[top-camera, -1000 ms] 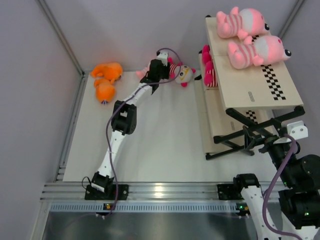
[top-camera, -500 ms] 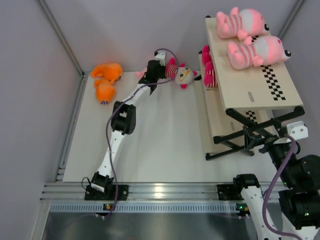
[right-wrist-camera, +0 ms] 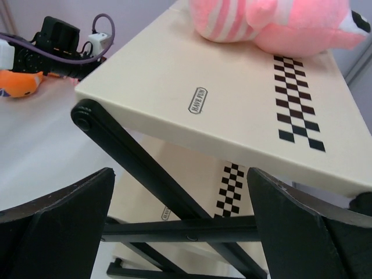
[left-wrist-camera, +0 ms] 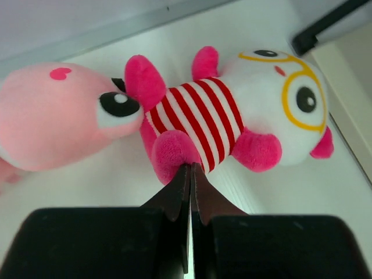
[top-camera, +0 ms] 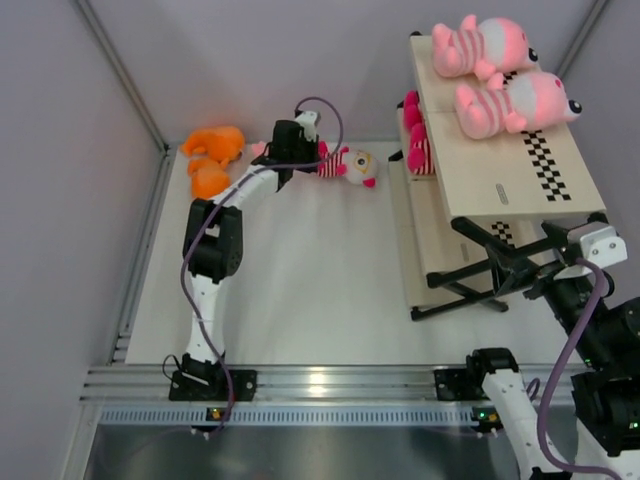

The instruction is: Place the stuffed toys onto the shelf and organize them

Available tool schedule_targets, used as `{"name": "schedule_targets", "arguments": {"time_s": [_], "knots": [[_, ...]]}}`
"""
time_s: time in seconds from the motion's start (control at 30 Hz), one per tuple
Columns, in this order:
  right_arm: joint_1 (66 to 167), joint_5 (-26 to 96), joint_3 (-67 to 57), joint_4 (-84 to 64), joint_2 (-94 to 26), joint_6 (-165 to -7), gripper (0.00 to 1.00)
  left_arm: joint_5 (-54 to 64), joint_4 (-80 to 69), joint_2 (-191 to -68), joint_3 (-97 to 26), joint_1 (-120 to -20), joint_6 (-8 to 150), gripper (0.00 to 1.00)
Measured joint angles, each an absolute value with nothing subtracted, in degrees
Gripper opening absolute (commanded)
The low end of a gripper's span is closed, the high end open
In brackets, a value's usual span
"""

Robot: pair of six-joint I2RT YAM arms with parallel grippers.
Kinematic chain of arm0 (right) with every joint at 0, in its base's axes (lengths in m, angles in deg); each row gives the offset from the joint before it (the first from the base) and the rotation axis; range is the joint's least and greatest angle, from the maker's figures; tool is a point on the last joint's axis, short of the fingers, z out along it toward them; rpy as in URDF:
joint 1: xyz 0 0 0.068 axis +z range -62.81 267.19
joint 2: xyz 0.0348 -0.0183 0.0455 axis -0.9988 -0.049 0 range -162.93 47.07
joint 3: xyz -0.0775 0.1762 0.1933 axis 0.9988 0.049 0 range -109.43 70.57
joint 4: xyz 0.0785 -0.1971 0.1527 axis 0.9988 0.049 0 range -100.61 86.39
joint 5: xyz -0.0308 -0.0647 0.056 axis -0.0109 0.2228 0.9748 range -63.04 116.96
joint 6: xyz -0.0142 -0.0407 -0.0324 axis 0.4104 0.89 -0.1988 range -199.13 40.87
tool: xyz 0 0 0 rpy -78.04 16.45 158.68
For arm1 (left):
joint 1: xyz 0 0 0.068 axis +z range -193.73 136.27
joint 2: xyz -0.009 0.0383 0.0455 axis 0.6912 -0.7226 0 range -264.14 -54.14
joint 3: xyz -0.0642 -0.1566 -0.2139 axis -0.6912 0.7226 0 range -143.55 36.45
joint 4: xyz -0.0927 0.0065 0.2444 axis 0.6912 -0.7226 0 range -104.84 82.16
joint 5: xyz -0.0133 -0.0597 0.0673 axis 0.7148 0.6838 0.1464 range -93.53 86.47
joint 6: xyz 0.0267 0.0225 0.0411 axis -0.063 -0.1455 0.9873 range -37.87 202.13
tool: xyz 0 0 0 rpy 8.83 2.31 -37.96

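Left gripper [left-wrist-camera: 190, 174] closed, fingertips pinching leg of hot-pink toy [left-wrist-camera: 232, 116] at centre of wrist frame. Toy lies on table [top-camera: 320, 270]. Pale-pink toy [left-wrist-camera: 58, 116] touches it at left of frame. Right gripper [right-wrist-camera: 180, 174] spread wide, empty, near shelf [right-wrist-camera: 232, 110]. 2 striped toys [top-camera: 485, 45] on top board, upper right of overhead frame. Orange toys [top-camera: 212, 160] at upper left.

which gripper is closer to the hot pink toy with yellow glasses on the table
Left. The left gripper is closed on a leg of the hot-pink toy, touching it. The right gripper hangs open at the near end of the shelf, far from the toy.
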State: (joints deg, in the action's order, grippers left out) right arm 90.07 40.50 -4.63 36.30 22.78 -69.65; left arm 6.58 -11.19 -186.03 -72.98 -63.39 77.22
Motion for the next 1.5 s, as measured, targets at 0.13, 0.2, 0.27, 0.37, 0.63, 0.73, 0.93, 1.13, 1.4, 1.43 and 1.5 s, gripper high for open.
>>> {"name": "schedule_targets", "arguments": {"time_s": [0.13,0.2,0.27,0.37,0.63,0.73,0.93,1.13,1.4,1.43,1.5], "knots": [[90.1,44.8,-8.7,36.9,19.3,-69.7,0.96,8.6,-14.4,-174.2,-61.2,-63.4,75.3,0.0],[90.0,47.9,-11.5,37.0,17.2,-70.2,0.95,9.6,-15.2,-167.7,-54.3,-63.4,74.1,0.0],[90.0,50.9,-13.9,36.9,15.0,-70.9,0.92,10.4,-16.8,-161.7,-48.0,-63.4,72.7,0.0],[90.0,56.3,-17.0,36.3,10.7,-73.7,0.87,12.0,-18.9,-153.5,-39.4,-63.4,70.2,0.0],[90.1,66.4,-25.1,33.3,-2.5,-83.4,0.86,16.8,-27.0,-140.7,-24.3,-63.4,64.0,0.0],[91.5,67.3,-29.9,33.3,-6.6,-85.3,0.86,17.5,-29.0,-138.9,-21.8,-63.4,63.3,0.0],[117.4,51.1,-55.6,38.8,-24.6,-80.8,0.9,17.4,-31.7,-135.3,-19.0,-63.4,63.1,0.0],[137.3,37.5,-53.0,34.2,-34.5,-74.0,0.9,16.6,-33.6,-133.4,-18.9,-63.4,63.6,0.0],[146.0,28.6,-1.8,12.2,-29.6,-75.0,0.84,16.4,-34.5,-132.2,-18.3,-63.3,63.8,0.0],[147.3,27.5,3.2,9.5,-28.8,-75.7,0.84,16.4,-34.6,-132.2,-18.1,-63.3,63.8,0.0],[150.1,25.4,10.5,4.5,-28.1,-77.2,0.84,16.4,-35.0,-132.2,-17.7,-63.3,63.9,0.0]]}}
